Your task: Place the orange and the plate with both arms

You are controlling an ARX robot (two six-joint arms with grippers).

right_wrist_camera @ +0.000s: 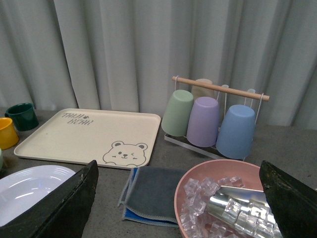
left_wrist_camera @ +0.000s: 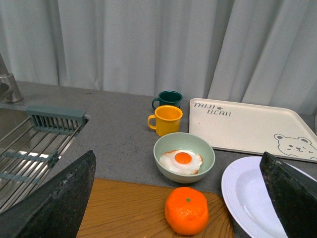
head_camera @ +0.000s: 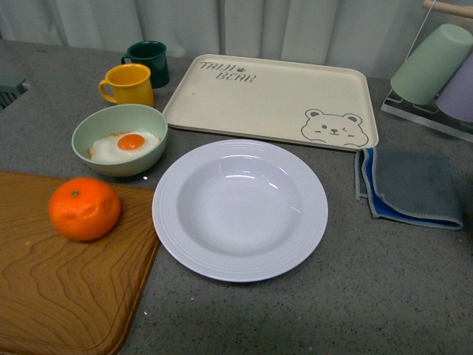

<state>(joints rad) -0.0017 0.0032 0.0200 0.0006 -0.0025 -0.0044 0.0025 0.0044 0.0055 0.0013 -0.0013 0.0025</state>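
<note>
The orange (head_camera: 84,208) rests on a wooden cutting board (head_camera: 59,296) at the front left. Just to its right, the white ridged-rim plate (head_camera: 171,229) lies empty on the grey counter. In the left wrist view my left gripper (left_wrist_camera: 177,163) hangs open above and in front of the orange (left_wrist_camera: 186,210), with the plate (left_wrist_camera: 242,193) by its right finger. My right gripper (right_wrist_camera: 178,166) is open too, short of a grey cloth (right_wrist_camera: 151,193); the plate's edge (right_wrist_camera: 25,191) shows beside one finger. Neither gripper appears in the front view.
A pale green bowl (head_camera: 118,140) with a fried egg, a yellow mug (head_camera: 129,85) and a dark green mug (head_camera: 148,63) stand behind the board. The bear tray (head_camera: 273,96) lies at the back. A cup rack (head_camera: 436,74), a pink ice bowl (right_wrist_camera: 223,198) and a sink (left_wrist_camera: 29,144) flank the area.
</note>
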